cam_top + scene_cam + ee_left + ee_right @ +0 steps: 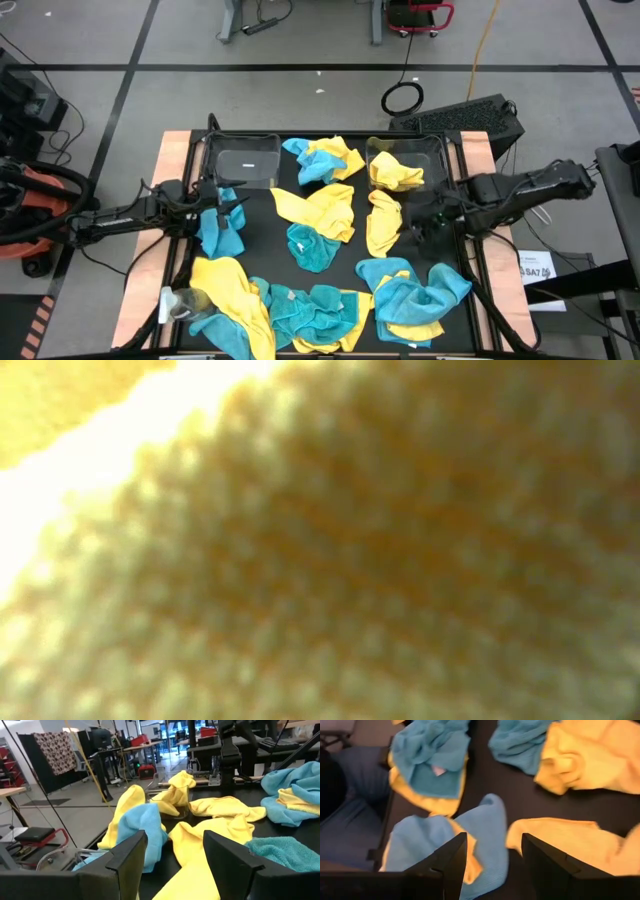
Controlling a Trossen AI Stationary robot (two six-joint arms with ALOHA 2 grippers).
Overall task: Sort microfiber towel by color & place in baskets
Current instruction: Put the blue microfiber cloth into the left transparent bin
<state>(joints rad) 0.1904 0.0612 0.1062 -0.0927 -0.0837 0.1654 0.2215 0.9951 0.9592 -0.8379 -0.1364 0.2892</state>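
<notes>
From where I stand, the dark surface [262,228] is strewn with small soft microfiber towels, bright yellow and teal-blue mixed, and two clear plastic rectangular baskets sit at its far edge. The left basket [246,160] looks to hold nothing yet; the right basket [405,160] has a crumpled yellow towel [394,175] in it.

The left tool [213,196] hovers just in front of the left basket, fingers [129,860] spread apart with nothing between them. A rumpled teal-blue towel [222,230] lies right beside it, slightly nearer the front edge, and in the wrist view another blue cloth with a yellow one behind it sits toward the left of the gap. That makes the left arm much the nearer one for a blue pick, and the basket behind it the short drop.

The right tool [425,215] hangs below the right basket, jaws likewise parted and empty. A long yellow strip of towel [382,222] lies just inboard of it, running front to back, so a grasp across its narrow width seems apt.

The low camera is smothered by yellow cloth, so I can judge heights only roughly.
</notes>
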